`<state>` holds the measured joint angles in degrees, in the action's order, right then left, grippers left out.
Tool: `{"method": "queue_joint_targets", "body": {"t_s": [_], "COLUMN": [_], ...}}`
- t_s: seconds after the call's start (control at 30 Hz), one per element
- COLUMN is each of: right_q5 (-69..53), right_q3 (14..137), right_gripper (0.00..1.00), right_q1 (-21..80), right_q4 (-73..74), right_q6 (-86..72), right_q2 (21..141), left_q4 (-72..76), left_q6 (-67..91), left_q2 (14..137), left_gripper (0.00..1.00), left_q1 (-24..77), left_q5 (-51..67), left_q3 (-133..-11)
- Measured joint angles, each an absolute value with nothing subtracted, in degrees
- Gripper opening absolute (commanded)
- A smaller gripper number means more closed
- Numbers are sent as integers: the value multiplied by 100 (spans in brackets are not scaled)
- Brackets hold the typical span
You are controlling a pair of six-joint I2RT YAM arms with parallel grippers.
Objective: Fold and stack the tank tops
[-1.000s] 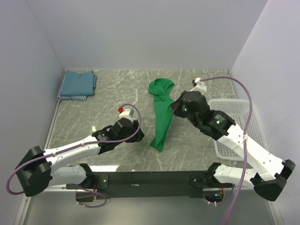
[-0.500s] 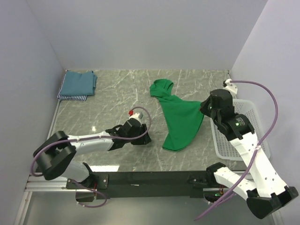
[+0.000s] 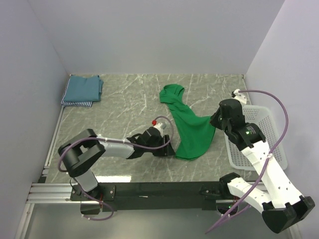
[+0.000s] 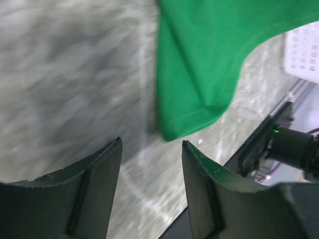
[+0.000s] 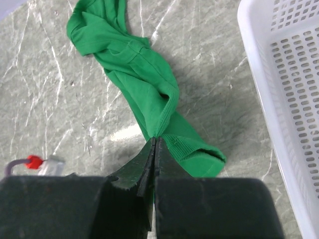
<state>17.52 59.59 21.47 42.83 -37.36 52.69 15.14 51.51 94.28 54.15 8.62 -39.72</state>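
Your left gripper (image 3: 167, 149) has slid right to the green top's (image 3: 192, 133) hem; your right gripper (image 3: 215, 120) has dragged its edge rightward.

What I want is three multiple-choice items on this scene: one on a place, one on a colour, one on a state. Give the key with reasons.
1. Where on the table does the folded pile lie?
A. far left corner
B. middle
C. near edge

2. What colour is the tank top that the right fingers pinch?
A. teal
B. green
C. striped

3. How do the left fingers stand?
A. shut on fabric
B. shut on nothing
C. open, holding nothing

Key:
1 A, the overhead view shows the pile at the back left.
2 B, the right wrist view shows green fabric bunched at the closed tips.
3 C, the left wrist view shows only bare table between them, with the hem lying ahead.
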Motion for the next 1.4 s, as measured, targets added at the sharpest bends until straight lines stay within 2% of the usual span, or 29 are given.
{"method": "queue_joint_targets", "body": {"t_s": [0.27,0.47,0.5,0.57,0.63,0.67,0.7,0.9,1.17,1.3,1.4], "right_q5": [1704,1702,1699,1693,1688,1684,1682,1612,1409,1216,1100], "right_q3": [5898,5874,5874,5874,5876,5876,5881,6069,7063,7940,8833], "right_gripper": [0,0,0,0,0,0,0,0,0,0,0], "right_q1": [2137,2110,2108,2097,2095,2093,2091,2021,1973,1962,1962], "right_q4": [4257,4265,4265,4265,4265,4268,4270,4329,4539,4617,4676], "right_q6": [-3736,-3728,-3719,-3712,-3697,-3686,-3671,-3588,-3437,-3319,-3232], "right_q2": [5140,5059,5041,5019,5017,5017,5017,5046,5054,5043,5048], "left_q4": [2338,2324,2324,2296,2200,2110,2010,725,-1057,-1962,-2596], "left_q6": [5878,6195,6239,6294,6302,6311,6320,6003,5507,5170,4821], "left_q2": [10127,10160,10180,10232,10272,10274,10267,9686,6952,5778,5341], "left_gripper": [48,40,33,26,13,2,1,0,0,1,1], "left_q1": [5627,5885,5916,5942,5946,5944,5944,5752,5341,5334,5332], "left_q5": [1133,913,891,864,805,757,709,25,-1339,-2080,-2609], "left_q3": [-4206,-4213,-4213,-4235,-4294,-4320,-4355,-4683,-5236,-6132,-7352]}}
